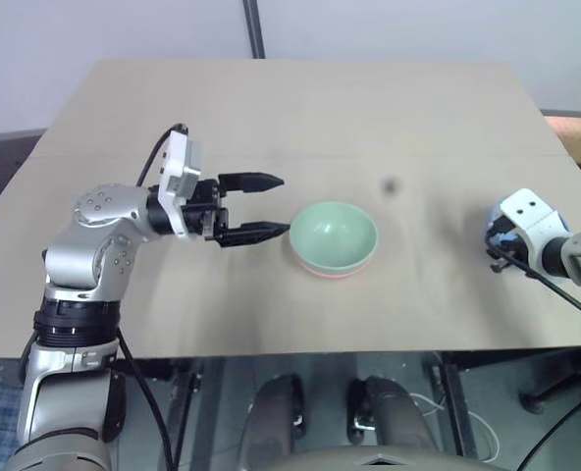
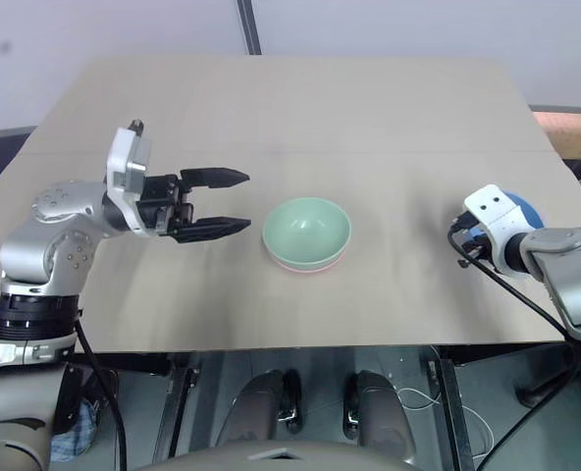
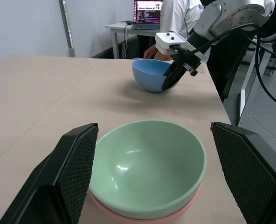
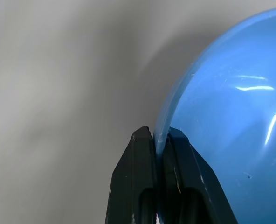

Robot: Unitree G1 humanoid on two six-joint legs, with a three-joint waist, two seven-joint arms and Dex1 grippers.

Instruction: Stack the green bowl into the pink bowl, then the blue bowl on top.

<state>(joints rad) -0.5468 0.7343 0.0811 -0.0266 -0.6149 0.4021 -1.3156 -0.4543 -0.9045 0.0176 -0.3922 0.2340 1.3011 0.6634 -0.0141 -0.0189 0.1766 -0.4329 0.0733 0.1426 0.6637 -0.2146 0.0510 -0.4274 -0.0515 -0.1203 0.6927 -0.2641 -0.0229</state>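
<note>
Right claw (image 4: 160,140) pinches blue bowl (image 4: 231,121) rim near table (image 1: 300,118) edge.

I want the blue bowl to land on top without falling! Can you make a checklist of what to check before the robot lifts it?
1. Pale mint-green plastic bowl sits nested inside the salmon-pink round bowl: ok.
2. Right gripper has its jaws closed on the rim of the sky-blue round bowl, one finger inside and one outside: ok.
3. Grip firm enough for lifting: cannot tell.
4. Left gripper has its jaws open and apart from the stack: ok.
5. Bare stretch of beige tabletop between the blue bowl and the stack: ok.
6. Green bowl empty, ready to receive the blue one: ok.
</note>
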